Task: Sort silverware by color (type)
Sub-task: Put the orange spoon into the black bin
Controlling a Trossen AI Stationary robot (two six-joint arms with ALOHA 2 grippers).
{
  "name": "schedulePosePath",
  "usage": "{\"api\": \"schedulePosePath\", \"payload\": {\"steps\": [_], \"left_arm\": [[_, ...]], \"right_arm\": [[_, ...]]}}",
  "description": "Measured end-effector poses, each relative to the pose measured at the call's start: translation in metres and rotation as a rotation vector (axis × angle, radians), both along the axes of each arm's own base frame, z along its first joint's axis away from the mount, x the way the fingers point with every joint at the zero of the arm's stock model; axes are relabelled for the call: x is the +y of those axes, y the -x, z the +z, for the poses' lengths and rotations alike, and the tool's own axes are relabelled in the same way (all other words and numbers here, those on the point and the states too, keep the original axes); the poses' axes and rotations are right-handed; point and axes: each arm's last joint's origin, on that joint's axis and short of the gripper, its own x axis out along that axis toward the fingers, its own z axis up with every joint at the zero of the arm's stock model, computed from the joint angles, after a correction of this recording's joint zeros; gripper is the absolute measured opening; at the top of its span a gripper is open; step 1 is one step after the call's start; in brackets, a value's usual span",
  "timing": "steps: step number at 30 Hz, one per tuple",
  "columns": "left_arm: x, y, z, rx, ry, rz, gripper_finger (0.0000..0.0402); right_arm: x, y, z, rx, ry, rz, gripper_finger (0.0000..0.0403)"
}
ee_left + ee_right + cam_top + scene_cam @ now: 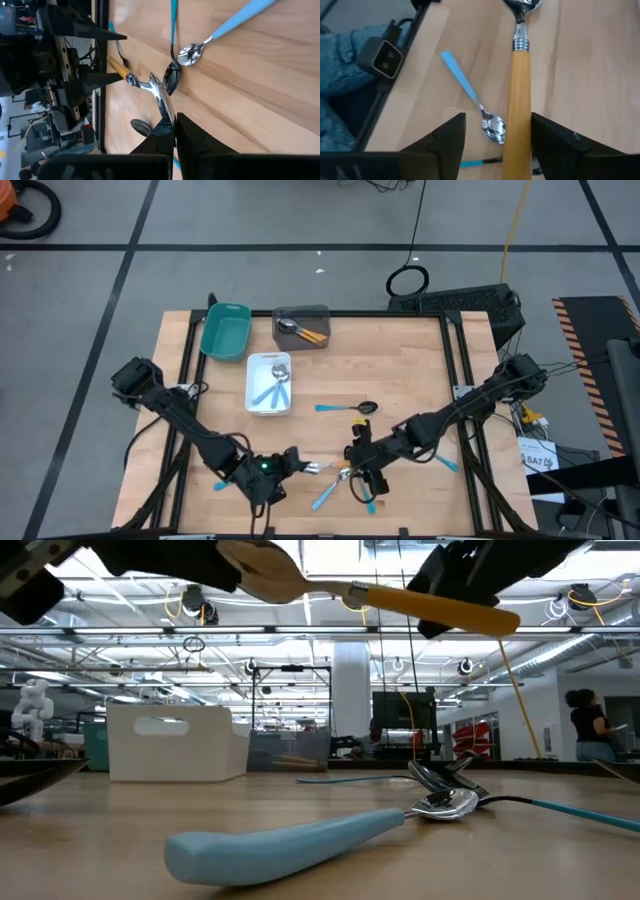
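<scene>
A spoon with an orange handle (519, 90) and a silver bowl (159, 92) hangs above the table's near middle, between my two grippers. My left gripper (174, 131) is shut on it. My right gripper (497, 122) is open, and its fingers (97, 77) stand on either side of the orange handle. Below them, light-blue-handled spoons (326, 498) lie flat on the wood, one with a silver bowl (189, 54) and one with a black bowl (171, 80). My left gripper pinches the spoon's silver bowl (164, 107) between its two shut fingers. The spoon is lifted clear of the table, about level, and its handle points toward my right gripper. Whether my right gripper touches the handle (517, 130), which lies close to one finger, I cannot tell.
At the back stand a teal tray (225, 330), a grey tray (318, 312) holding orange-handled spoons, and a white tray (252, 380) holding blue-handled ones. More blue spoons lie at mid-table (335, 408), at the right (445, 463) and near the front edge (290, 840).
</scene>
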Motion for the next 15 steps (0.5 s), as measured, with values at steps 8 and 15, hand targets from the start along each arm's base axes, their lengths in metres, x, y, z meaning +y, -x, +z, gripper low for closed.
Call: {"api": "schedulePosePath", "payload": {"steps": [8, 15], "left_arm": [[-0.0094, 0.0038, 0.0060, -0.015, -0.015, -0.023, 0.0007], [-0.0092, 0.0035, 0.0060, -0.016, -0.018, -0.024, 0.0007]], "right_arm": [[-0.0013, 0.0000, -0.0007, 0.018, -0.015, 0.005, 0.0196], [-0.0017, 0.0003, -0.0012, 0.036, -0.037, 0.024, 0.0122]]}}
